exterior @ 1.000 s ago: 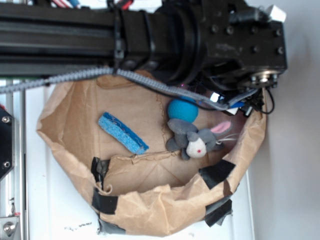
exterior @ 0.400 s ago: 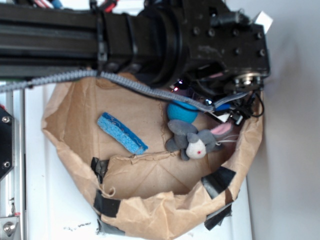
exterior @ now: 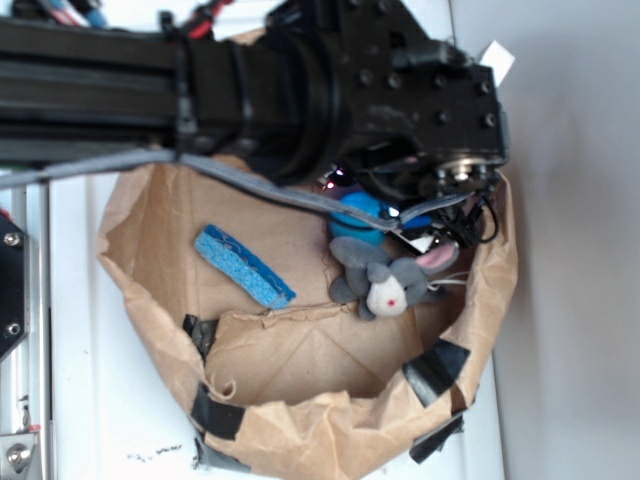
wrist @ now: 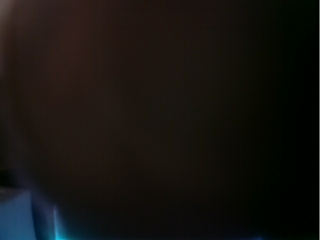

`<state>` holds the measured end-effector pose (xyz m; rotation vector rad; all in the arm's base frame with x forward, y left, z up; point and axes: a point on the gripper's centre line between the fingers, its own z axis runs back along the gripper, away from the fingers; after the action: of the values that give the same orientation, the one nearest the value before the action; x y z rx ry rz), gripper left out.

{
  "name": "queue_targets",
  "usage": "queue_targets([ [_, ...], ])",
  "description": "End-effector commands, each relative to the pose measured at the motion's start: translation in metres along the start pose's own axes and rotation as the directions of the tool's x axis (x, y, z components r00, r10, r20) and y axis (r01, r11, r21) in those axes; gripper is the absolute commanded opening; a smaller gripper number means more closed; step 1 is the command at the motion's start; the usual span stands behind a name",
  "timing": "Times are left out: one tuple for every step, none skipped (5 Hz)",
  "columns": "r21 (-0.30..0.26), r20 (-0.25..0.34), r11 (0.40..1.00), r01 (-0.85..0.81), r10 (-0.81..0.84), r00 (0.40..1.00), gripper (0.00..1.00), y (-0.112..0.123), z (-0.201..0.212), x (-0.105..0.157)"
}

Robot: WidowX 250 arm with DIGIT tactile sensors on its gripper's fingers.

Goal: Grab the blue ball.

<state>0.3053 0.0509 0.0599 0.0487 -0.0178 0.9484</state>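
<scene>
The blue ball (exterior: 358, 213) lies inside the brown paper bag (exterior: 300, 420), at its back right, partly covered by the arm and its cable. It touches the grey plush bunny (exterior: 385, 275) just in front of it. My gripper hangs right over the ball beneath the black wrist housing (exterior: 400, 100), and its fingers are hidden in the exterior view. The wrist view is almost wholly dark, with only a blur of blue (wrist: 20, 215) at its lower left corner.
A flat blue sponge (exterior: 244, 265) lies on the bag's floor to the left. The bag's crumpled walls, patched with black tape (exterior: 437, 366), rise all round. A grey braided cable (exterior: 250, 180) crosses above the bag. A metal rail (exterior: 20, 300) runs along the left.
The arm and wrist housing have shifted left and down over the ball, covering more of it. The bag's right wall has been pushed leftward. Sponge and bunny have barely moved.
</scene>
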Motion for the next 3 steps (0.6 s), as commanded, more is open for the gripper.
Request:
queue_targets([
  [-0.045, 0.047, 0.999, 0.012, -0.009, 0.999, 1.00, 0.011, 0.016, 0.004],
  [-0.086, 0.017, 0.996, 0.029, -0.028, 0.999, 1.00, 0.018, 0.041, -0.003],
  [-0.127, -0.018, 0.991, 0.041, -0.044, 0.999, 1.00, 0.024, 0.059, -0.005],
])
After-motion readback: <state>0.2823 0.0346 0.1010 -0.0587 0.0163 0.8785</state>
